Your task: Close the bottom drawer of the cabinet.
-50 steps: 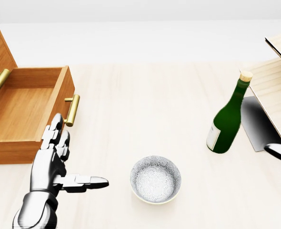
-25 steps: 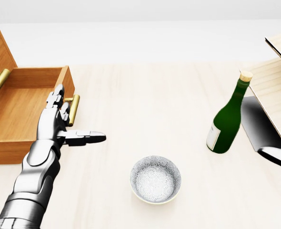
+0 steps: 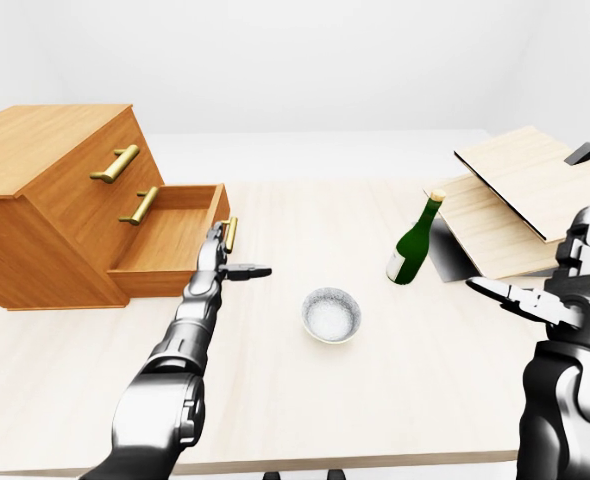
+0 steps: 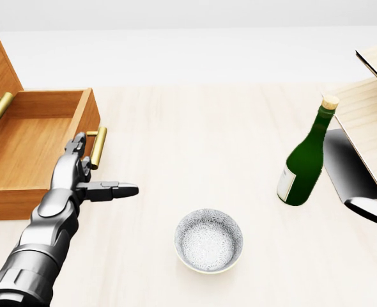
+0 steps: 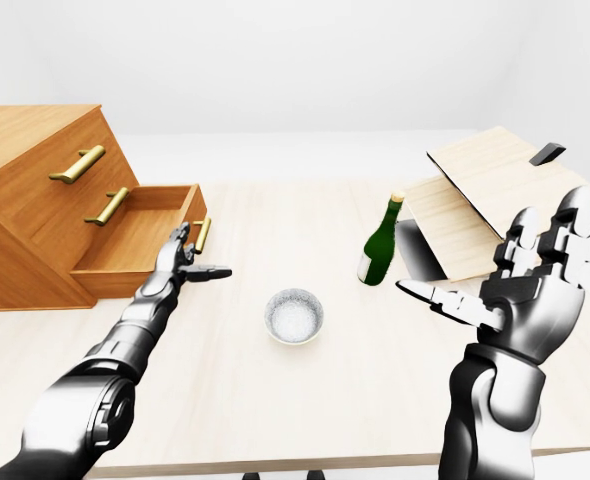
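On the table (image 4: 195,128), one cabinet (image 3: 45,200), one pulled-out bottom drawer (image 4: 35,150), two robot hands

the light is bright, even and soft, as from overhead, and every view is sharp from edge to edge with no blur, grain or bending at the borders. shadows are faint: a pale grey patch lies under the bowl (image 4: 209,240). the green bottle (image 4: 303,159) carries thin white highlights. the metal left hand (image 4: 80,173) and right hand (image 5: 530,290) show glossy streaks.
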